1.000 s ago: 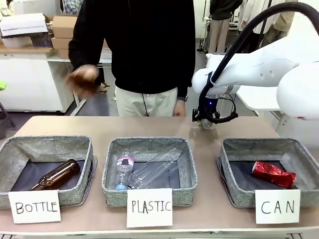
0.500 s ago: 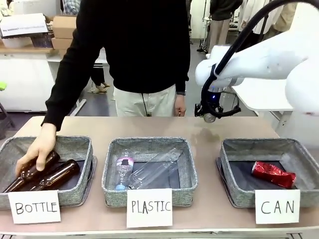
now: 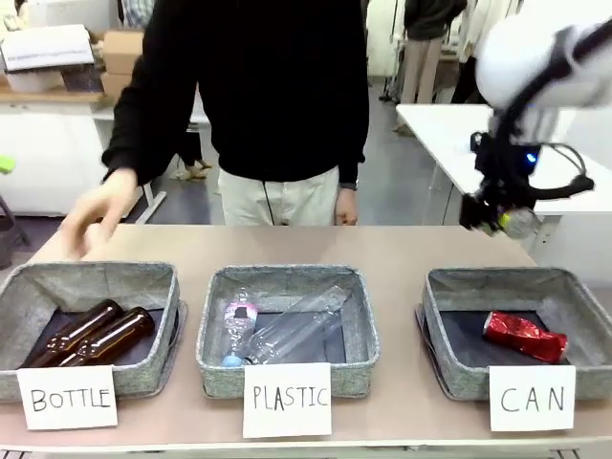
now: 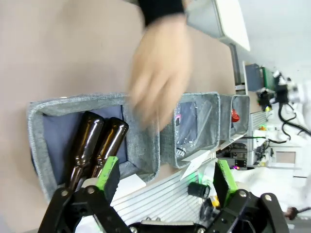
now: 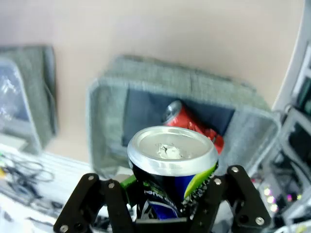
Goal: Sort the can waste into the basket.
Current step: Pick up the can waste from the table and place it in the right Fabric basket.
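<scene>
Above the table (image 3: pixel 402 253), right tool (image 3: pixel 507 218) (clamping silver can (image 5: pixel 171 167)) over basket (image 3: pixel 442 330).

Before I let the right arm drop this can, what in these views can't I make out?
- Front view: the held can is blurred and tiny behind the right tool; its print is unreadable.
- Right wrist view: the can's lower half is hidden by the fingers; the basket is blurred.
- Left wrist view: the person's hand is motion-blurred, covering part of the middle basket.

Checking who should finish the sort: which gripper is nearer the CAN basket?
Right. The right gripper hovers above the CAN basket, holding a can; the left gripper is by the BOTTLE basket.
</scene>
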Available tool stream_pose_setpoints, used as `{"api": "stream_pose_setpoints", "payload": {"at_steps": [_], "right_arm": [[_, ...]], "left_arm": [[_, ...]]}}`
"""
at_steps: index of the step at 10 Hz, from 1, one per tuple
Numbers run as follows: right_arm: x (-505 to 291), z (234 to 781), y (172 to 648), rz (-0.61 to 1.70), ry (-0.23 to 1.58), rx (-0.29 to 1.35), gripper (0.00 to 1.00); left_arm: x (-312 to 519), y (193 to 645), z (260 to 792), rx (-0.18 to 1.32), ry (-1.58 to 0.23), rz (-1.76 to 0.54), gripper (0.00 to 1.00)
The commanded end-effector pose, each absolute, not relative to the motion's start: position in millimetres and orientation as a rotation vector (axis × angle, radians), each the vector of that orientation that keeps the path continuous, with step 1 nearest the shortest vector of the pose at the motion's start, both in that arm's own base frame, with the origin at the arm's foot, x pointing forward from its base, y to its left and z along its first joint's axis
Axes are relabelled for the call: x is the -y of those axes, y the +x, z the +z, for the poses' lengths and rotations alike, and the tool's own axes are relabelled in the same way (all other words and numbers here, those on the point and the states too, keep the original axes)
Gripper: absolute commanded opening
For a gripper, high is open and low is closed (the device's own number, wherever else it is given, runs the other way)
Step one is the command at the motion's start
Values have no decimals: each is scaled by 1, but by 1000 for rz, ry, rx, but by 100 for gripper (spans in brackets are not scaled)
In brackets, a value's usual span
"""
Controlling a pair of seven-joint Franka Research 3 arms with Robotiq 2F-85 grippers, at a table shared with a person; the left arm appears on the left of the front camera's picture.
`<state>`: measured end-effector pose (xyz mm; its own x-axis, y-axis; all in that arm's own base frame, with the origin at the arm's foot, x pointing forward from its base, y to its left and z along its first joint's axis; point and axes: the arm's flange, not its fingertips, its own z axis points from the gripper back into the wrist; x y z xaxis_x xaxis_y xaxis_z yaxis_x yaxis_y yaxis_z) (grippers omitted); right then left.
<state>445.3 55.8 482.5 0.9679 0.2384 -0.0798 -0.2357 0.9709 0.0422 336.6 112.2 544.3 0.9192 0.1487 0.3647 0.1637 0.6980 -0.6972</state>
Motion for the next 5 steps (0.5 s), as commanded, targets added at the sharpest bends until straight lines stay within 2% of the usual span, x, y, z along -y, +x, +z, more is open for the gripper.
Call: {"api": "stream_pose_setpoints", "payload": {"at_steps": [1,2,5], "right_arm": [[-23,439,376,293,177,20,0],[-22,426,363,349,232,79,0],[-18,421,359,356,297,104,0]], "left_arm": [[-114,335,545,403,-803,-5,100],[-114,335,545,403,-803,-5,100],[-114,335,545,403,-803,-5,100]]}}
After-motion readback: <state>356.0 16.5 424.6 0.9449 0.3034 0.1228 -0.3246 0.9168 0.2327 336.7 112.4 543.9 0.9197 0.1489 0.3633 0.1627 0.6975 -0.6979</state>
